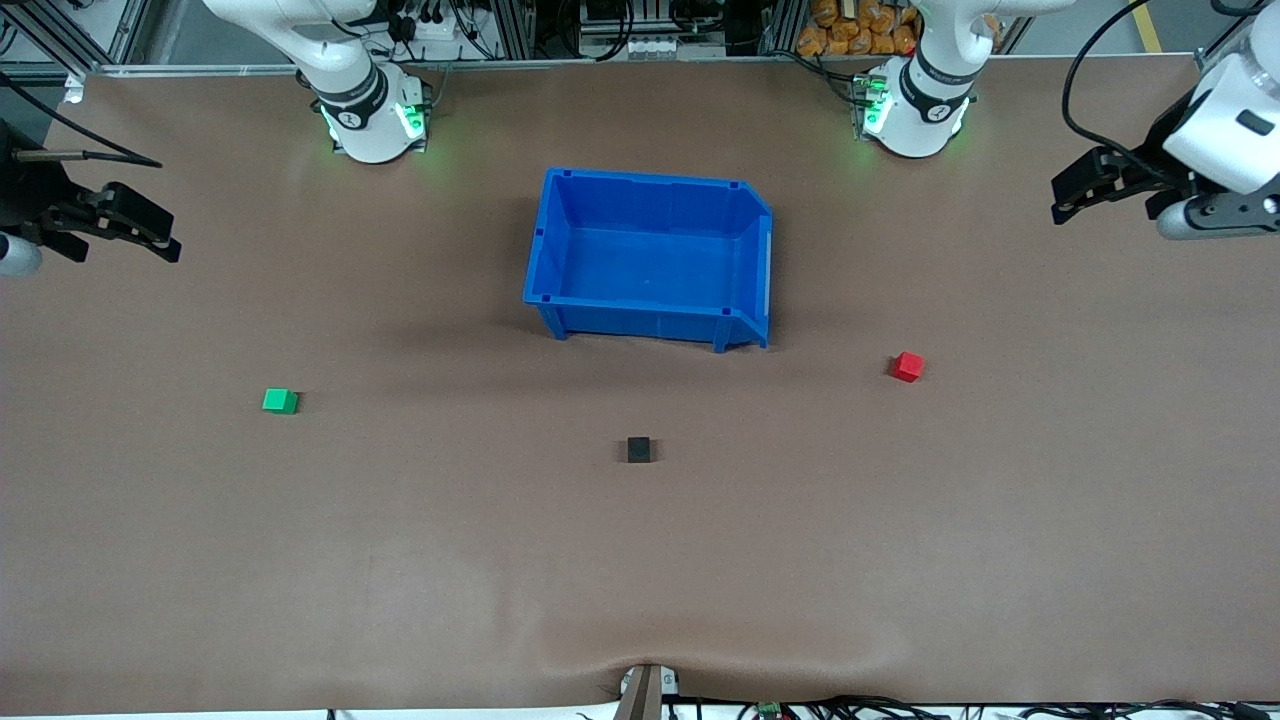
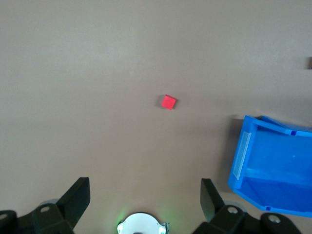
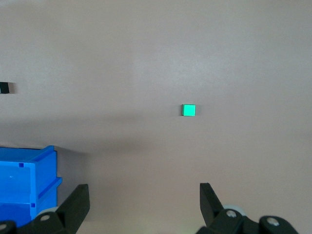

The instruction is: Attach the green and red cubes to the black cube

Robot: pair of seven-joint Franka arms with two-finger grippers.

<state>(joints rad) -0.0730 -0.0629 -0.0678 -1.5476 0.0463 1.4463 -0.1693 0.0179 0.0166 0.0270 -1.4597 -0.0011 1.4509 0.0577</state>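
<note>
The green cube (image 1: pixel 280 401) lies on the table toward the right arm's end and also shows in the right wrist view (image 3: pixel 188 110). The red cube (image 1: pixel 907 366) lies toward the left arm's end and also shows in the left wrist view (image 2: pixel 168 102). The black cube (image 1: pixel 640 449) sits between them, nearer to the front camera than the blue bin, apart from both. My right gripper (image 1: pixel 165 238) is open and empty, up over its end of the table (image 3: pixel 144 195). My left gripper (image 1: pixel 1062 200) is open and empty over its own end (image 2: pixel 145 192).
An empty blue bin (image 1: pixel 640 180) stands mid-table between the arm bases and the cubes; it also shows in the left wrist view (image 2: pixel 273 129) and the right wrist view (image 3: pixel 29 165). Brown table surface surrounds the cubes.
</note>
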